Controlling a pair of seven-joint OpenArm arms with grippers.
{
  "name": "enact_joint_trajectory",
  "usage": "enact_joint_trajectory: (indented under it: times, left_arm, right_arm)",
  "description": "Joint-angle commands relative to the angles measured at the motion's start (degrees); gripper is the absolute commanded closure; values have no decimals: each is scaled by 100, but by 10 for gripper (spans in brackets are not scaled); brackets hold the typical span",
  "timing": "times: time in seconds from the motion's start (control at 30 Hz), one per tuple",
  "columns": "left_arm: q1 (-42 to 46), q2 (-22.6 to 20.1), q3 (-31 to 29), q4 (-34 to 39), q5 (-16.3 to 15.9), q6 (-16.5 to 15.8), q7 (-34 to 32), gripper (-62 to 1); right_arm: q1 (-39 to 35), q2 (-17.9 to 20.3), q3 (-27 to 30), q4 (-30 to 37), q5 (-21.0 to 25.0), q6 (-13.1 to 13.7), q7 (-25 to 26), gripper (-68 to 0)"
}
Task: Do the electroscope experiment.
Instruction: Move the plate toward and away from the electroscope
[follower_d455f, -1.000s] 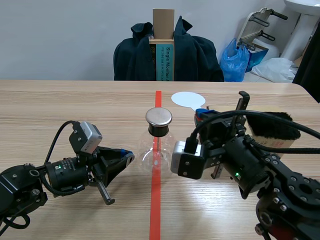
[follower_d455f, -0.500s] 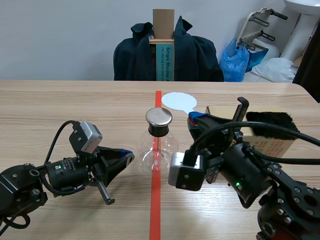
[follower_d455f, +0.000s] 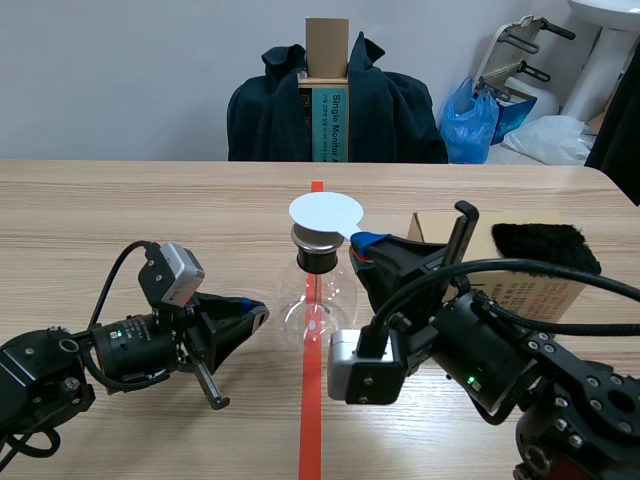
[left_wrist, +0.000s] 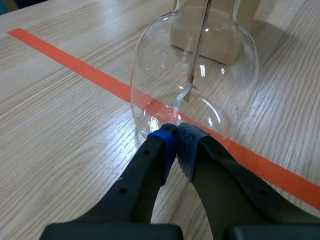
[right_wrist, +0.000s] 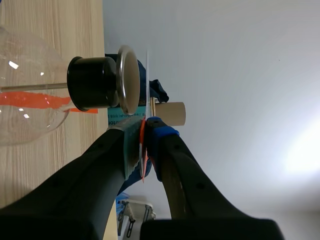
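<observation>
Worktop (follower_d455f: 120, 210): pale wood, orange-red tape line down the middle.
Cardboard box (follower_d455f: 530, 285): right side, black fur pad (follower_d455f: 545, 248) on top.
Glass flask electroscope (follower_d455f: 318, 300): upright on the tape line at centre, with a metal cap (follower_d455f: 318, 236).
Right end effector (right_wrist: 142, 125): clamped on the disc's handle.
Left end effector (left_wrist: 175, 132): fingers pressed together on nothing, tips just beside the flask's left wall.
White disc (follower_d455f: 325, 213): flat, directly over the cap; contact unclear.

I am seeing the flask (follower_d455f: 317, 295) sitting on the tape line (follower_d455f: 310, 420), my left gripper (follower_d455f: 258, 313) lying just left, my right gripper (follower_d455f: 366, 243) holding the disc (follower_d455f: 325, 213) over its cap (follower_d455f: 318, 240).
</observation>
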Motion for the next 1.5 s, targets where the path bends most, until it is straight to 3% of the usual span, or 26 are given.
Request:
enact_joint_trajectory:
  times: [0.0,0.37,0.8,1.37,1.47]
  left_arm:
    - [-50,28,-9,96,-55,9,-96,-30]
    - [-50,28,-9,96,-55,9,-96,-30]
    - [-50,26,-9,96,-55,33,-96,-30]
    - [-50,26,-9,96,-55,94,-94,-30]
    - [-50,26,-9,96,-55,142,-94,-30]
  right_arm:
    - [68,79,52,173,2,-83,81,-8]
    - [68,79,52,173,-22,-83,313,-8]
    - [68,79,52,173,-22,-83,203,-8]
    - [66,192,57,173,-35,-133,-1290,-8]
    - [61,238,57,173,-37,-260,-1432,-8]
